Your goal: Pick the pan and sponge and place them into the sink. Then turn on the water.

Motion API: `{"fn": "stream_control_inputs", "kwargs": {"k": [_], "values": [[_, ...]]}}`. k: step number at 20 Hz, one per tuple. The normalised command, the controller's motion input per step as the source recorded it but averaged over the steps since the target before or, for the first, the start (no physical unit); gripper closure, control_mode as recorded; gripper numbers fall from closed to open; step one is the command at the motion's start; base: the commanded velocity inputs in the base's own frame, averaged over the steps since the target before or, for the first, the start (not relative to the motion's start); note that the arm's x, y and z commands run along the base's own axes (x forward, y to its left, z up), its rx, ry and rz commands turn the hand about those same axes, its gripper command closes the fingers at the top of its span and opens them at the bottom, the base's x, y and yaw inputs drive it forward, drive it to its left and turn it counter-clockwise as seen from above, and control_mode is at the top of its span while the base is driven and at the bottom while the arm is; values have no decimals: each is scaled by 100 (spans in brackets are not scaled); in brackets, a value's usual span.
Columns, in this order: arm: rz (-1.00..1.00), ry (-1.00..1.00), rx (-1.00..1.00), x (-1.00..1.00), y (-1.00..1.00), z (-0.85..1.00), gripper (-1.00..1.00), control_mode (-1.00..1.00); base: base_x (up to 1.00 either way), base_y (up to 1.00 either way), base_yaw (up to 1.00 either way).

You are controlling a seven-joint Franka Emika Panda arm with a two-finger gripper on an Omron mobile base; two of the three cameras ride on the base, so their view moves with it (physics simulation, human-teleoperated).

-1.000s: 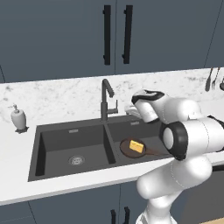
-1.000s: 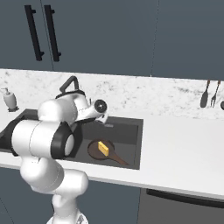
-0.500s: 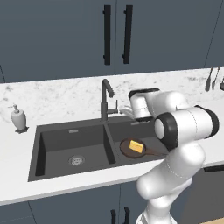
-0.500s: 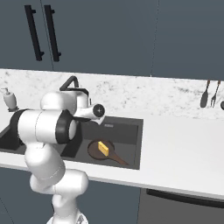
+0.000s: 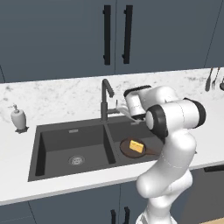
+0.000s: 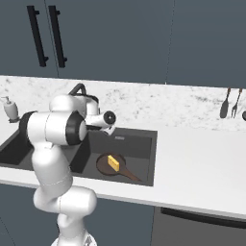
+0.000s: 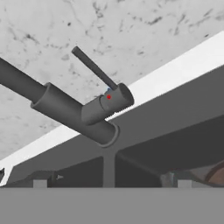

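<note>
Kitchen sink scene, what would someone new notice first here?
First, the white arm reaching its open gripper toward the dark faucet behind the sink. Next, the pan in the right basin, the yellow sponge lying on it. In the hand view, the faucet's lever looms close.

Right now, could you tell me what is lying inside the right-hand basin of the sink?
The pan lies there with the sponge on it; the basin's floor under them is covered.

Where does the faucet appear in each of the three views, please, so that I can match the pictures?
Left base view: faucet stands at centre, behind the sink's divider.
Right base view: its top peeks out upper left, behind the arm.
Hand view: its body and thin lever cross the middle, close up.
Shared landmark: the sink rim.
</note>
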Motion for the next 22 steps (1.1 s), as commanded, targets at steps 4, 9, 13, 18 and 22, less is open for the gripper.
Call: {"fn": "stream_control_inputs", "kwargs": {"k": [4, 9, 13, 18, 22], "values": [[0, 2, 4, 40, 0, 0, -100, -100, 0, 0, 0], [0, 3, 1, 40, 0, 0, -100, -100, 0, 0, 0], [0, 5, 0, 36, 0, -5, -100, -100, 0, 0, 0], [0, 3, 0, 31, 5, -5, -100, -100, 0, 0, 0], [0, 1, 0, 26, 11, -16, -100, -100, 0, 0, 0]]}}
